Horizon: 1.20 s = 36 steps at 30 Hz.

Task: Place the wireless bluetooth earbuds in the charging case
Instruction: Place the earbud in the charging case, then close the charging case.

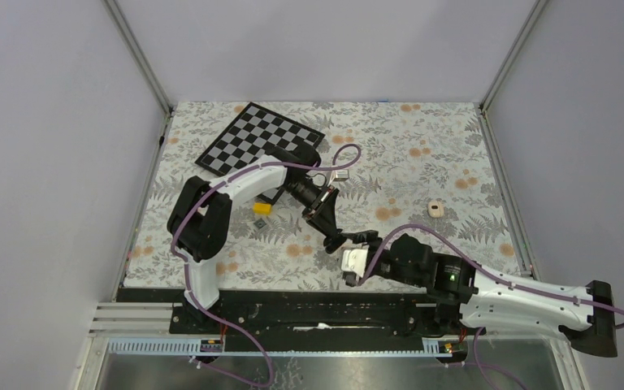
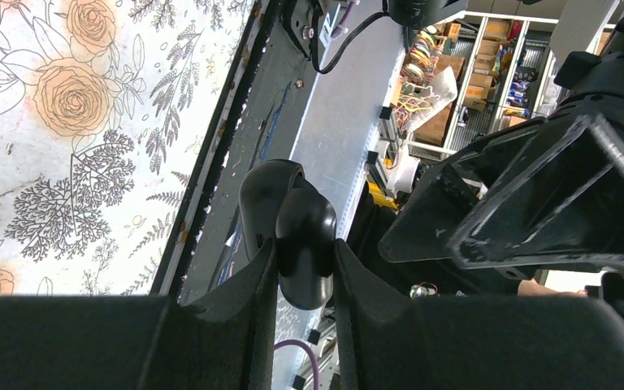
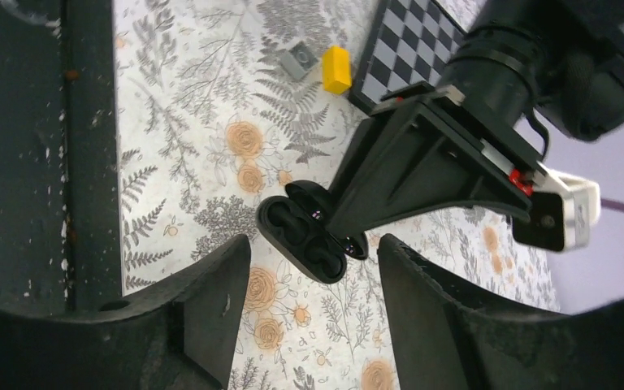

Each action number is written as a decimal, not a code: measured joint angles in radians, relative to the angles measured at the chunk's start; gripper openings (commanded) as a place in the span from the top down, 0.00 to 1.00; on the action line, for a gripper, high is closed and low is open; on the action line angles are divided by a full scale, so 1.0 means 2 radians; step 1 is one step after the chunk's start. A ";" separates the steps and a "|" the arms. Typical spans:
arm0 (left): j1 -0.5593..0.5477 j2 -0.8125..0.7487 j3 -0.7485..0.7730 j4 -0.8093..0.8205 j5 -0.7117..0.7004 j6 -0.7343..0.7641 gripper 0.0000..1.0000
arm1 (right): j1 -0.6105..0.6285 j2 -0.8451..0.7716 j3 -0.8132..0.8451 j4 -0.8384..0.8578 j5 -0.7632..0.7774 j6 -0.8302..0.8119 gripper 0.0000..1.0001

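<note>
Right claw (image 3: 313,248) spread wide, left claw (image 2: 305,264) pinching glossy black oval charging case (image 3: 301,231), hinged open

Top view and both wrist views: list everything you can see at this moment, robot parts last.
charging case: one, black, lid open, in the left gripper near the table's front
small boxy item: one visible, pale beige, on the table right of centre, apart from the case
yellow block: one, yellow, on the table by the left arm
small flat piece: one, grey, beside the yellow block
checkerboard: one, black and white, far left of the table
table: one, floral-patterned cover
left gripper: one, black, shut on the charging case
right gripper: one, black, open and empty, facing the case
</note>
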 measured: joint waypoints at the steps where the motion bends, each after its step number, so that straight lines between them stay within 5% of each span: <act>1: 0.001 0.000 0.002 -0.002 0.000 0.000 1.00 | 0.000 -0.007 0.001 -0.002 0.006 0.023 0.23; 5: 0.007 0.000 0.011 -0.003 0.005 0.002 1.00 | 0.001 -0.009 0.027 -0.023 0.084 0.130 0.02; 10: 0.039 -0.004 0.014 0.004 0.024 -0.008 1.00 | -0.019 0.014 0.073 -0.054 0.165 0.271 0.00; 16: 0.078 -0.050 -0.007 0.083 0.032 -0.077 1.00 | -0.224 0.007 0.086 -0.062 0.068 0.460 0.00; 20: 0.088 -0.098 -0.044 0.177 0.040 -0.161 1.00 | -0.324 0.014 0.069 -0.014 -0.063 0.589 0.00; 24: 0.089 -0.130 -0.076 0.307 0.049 -0.270 1.00 | -0.371 0.037 0.014 0.091 -0.157 0.716 0.00; 28: 0.091 -0.153 -0.140 0.530 0.062 -0.433 1.00 | -0.377 0.064 -0.022 0.181 -0.207 0.799 0.00; 36: 0.100 -0.138 -0.185 0.894 0.077 -0.720 1.00 | -0.377 0.061 -0.055 0.332 -0.250 0.862 0.00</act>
